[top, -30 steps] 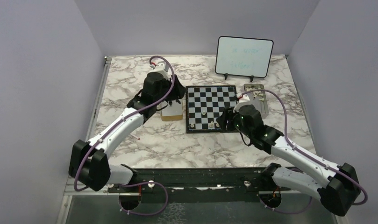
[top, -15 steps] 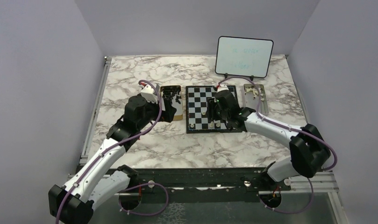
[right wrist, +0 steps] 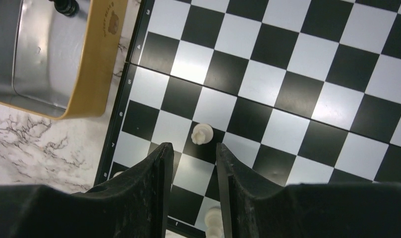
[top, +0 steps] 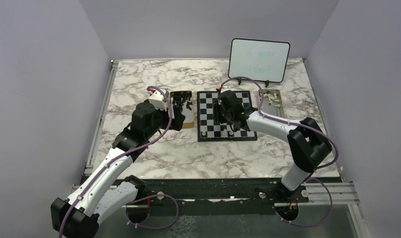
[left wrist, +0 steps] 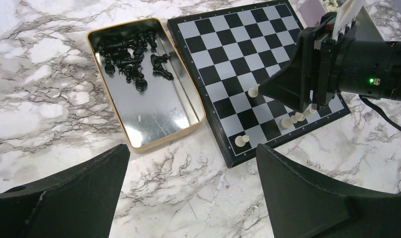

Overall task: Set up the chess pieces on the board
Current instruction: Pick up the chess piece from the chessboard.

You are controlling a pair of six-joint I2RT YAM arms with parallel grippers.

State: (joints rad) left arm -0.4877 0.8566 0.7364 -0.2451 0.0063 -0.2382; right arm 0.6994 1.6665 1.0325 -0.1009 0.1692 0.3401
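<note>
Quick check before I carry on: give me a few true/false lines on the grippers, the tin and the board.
The left gripper is wide open and empty. True.
The black chess pieces stand on the chessboard. False: they lie heaped in the gold-rimmed tin beside it.
The right gripper is over the chessboard. True.
The white chess pieces fill the chessboard's far rows. False: only a few are out, all in its nearest rows.
</note>
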